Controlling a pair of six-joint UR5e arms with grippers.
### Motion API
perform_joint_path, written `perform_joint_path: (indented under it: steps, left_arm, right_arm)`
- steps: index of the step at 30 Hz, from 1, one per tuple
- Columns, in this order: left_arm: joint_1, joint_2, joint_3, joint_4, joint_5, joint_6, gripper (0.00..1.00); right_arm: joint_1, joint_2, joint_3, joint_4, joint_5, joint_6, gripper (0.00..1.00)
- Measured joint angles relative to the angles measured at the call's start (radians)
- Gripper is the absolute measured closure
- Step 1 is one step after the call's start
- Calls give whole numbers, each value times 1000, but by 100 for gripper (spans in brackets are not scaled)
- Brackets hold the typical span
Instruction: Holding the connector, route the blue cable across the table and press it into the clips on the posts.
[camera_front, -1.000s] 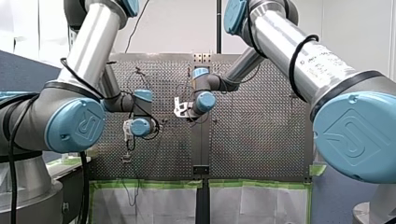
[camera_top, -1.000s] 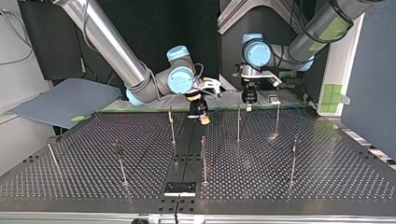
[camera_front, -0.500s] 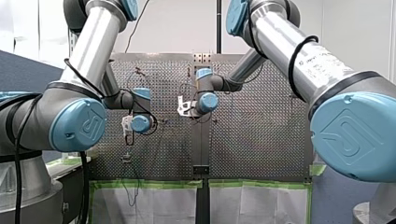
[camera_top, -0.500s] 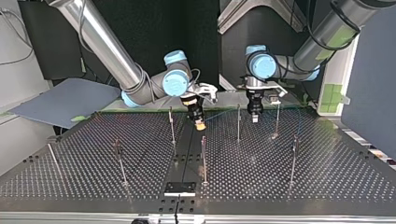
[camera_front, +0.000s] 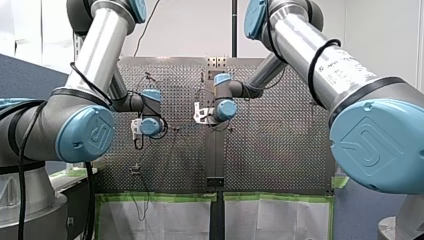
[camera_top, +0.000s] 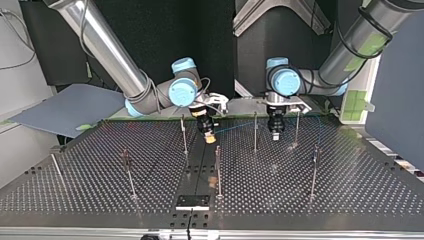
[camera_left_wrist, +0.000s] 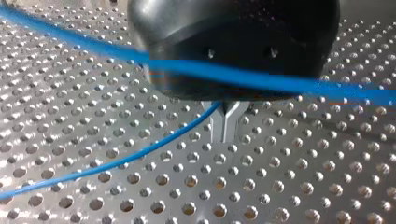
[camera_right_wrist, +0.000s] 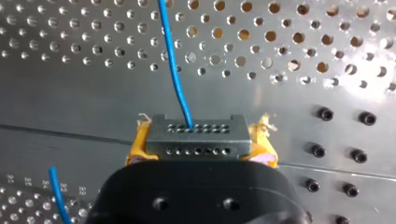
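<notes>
Fingers of my right gripper, yellow-padded, are clamped on the dark connector. The blue cable leaves the connector's face and runs ahead over the desk. On my left gripper the metal fingers are together; the cable meets their base, grip unclear. In the top view both grippers hang low near frame centre, among the posts.

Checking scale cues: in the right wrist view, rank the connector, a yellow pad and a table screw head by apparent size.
Largest: connector.
Next: pad, plainly visible at the connector's side.
Smallest: screw head, though it lies farther from the camera, so true size stays unsure.
</notes>
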Motion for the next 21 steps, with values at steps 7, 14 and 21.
perform_joint_path:
  steps: [7,14,21]
  left_arm:
    - [3,0,3,-19,-3,2,61]
    - [3,0,3,-61,-30,26,0]
    - [-7,6,1,-116,-71,58,0]
  right_arm:
    - [-1,0,0,0,-1,0,100]
    - [-2,0,-1,1,-6,0,100]
    - [-2,0,-1,2,-7,0,100]
